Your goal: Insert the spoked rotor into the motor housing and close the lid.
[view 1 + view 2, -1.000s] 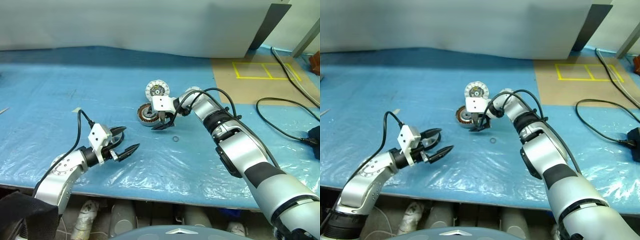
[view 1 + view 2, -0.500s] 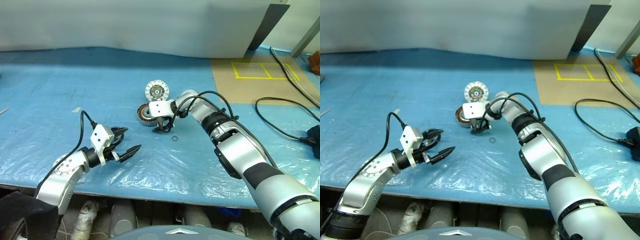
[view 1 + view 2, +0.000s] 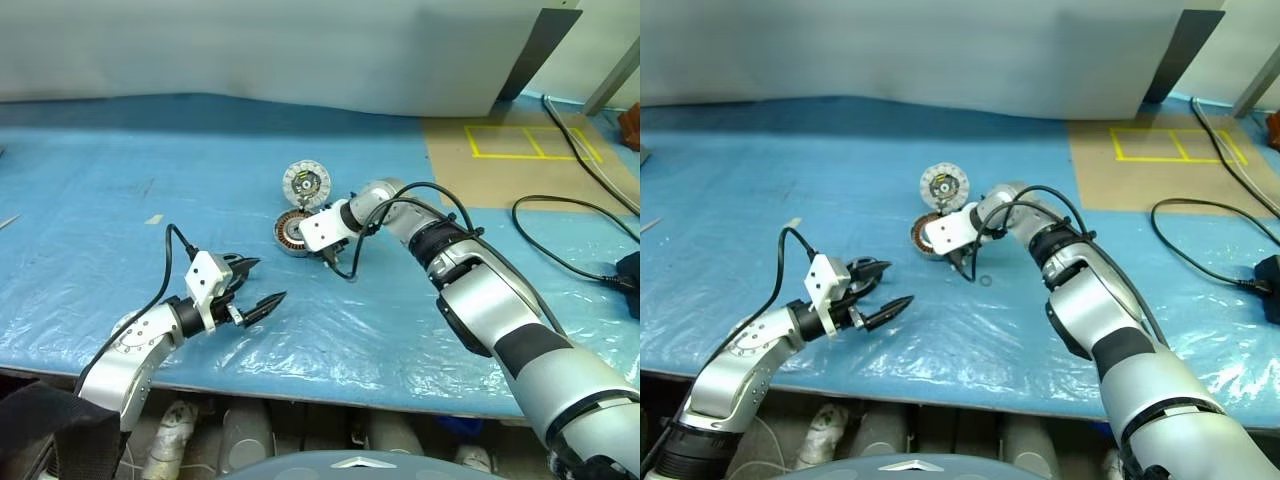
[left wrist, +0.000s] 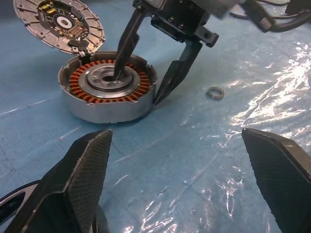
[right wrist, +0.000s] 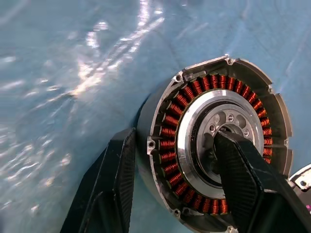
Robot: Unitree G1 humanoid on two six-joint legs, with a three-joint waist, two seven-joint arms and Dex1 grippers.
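Note:
The motor housing (image 3: 291,232), a silver shell with copper windings, lies on the blue sheet at the table's middle. The lid (image 3: 305,183) stands tilted at the housing's far side, its whitish segmented face towards me. My right gripper (image 4: 137,89) points down over the housing: one finger sits in the dark centre hole, the other against the outer wall, so it is shut on the housing's side. A tiny dark ring (image 4: 215,92) lies loose on the sheet just right of the housing. My left gripper (image 3: 268,280) hovers open and empty, nearer me and to the left.
Blue plastic sheet (image 3: 150,200) covers the table. A brown board with yellow tape squares (image 3: 520,140) lies at the back right. A black cable (image 3: 570,230) loops on the right. The table's front edge (image 3: 300,385) runs close below the left gripper.
My right wrist has rolled, and its fingers have drawn together around the housing's side, one dropping into the centre hole. The left arm has stayed still.

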